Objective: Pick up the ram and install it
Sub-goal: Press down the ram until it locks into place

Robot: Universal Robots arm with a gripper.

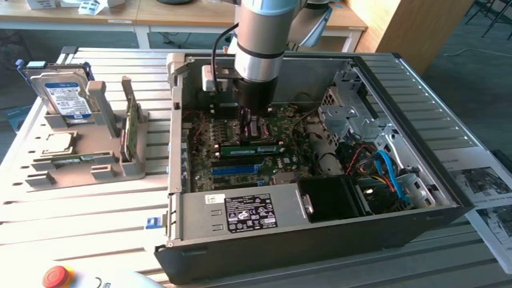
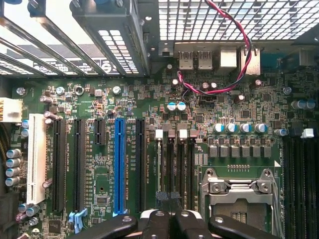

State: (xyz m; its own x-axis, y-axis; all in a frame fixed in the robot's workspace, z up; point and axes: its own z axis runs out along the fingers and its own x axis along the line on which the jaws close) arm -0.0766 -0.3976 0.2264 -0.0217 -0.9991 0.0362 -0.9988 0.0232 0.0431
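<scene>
An open desktop computer case [image 1: 320,180] lies on its side on a slatted metal worktop [image 1: 80,222]. The robot arm [image 1: 268,36] reaches straight down into the case, and its hand [image 1: 254,117] hangs low over the green motherboard [image 1: 232,150].

In the wrist view the hand [image 2: 168,219] shows as dark fingers [image 2: 154,221] pressed together, with nothing visible between them. Directly under the fingertips run four narrow memory slots [image 2: 174,164] with white and grey clips at their far ends. Beside these slots, on one side of the hand, sits the metal-framed processor socket [image 2: 239,191]. On the other side lie long black expansion slots, one blue slot [image 2: 119,164] and one white slot [image 2: 37,157]. Beyond the slots, a red and black twisted wire [image 2: 234,50] loops across the board toward the rear ports.

In the exterior view, a green ram [image 1: 252,148] stick lies inside the case across the motherboard, just below the hand on the side nearer the camera; whether it is seated in a slot cannot be told.

Well apart from the hand, outside the case toward the exterior view's left, a grey holder [image 1: 88,156] stands on the worktop. It carries a hard drive [image 1: 66,96] standing upright, a processor chip [image 1: 54,143] lying flat, and a second green memory stick [image 1: 129,135] standing on edge. A red stop button [image 1: 56,276] sits at the worktop's near edge.
</scene>
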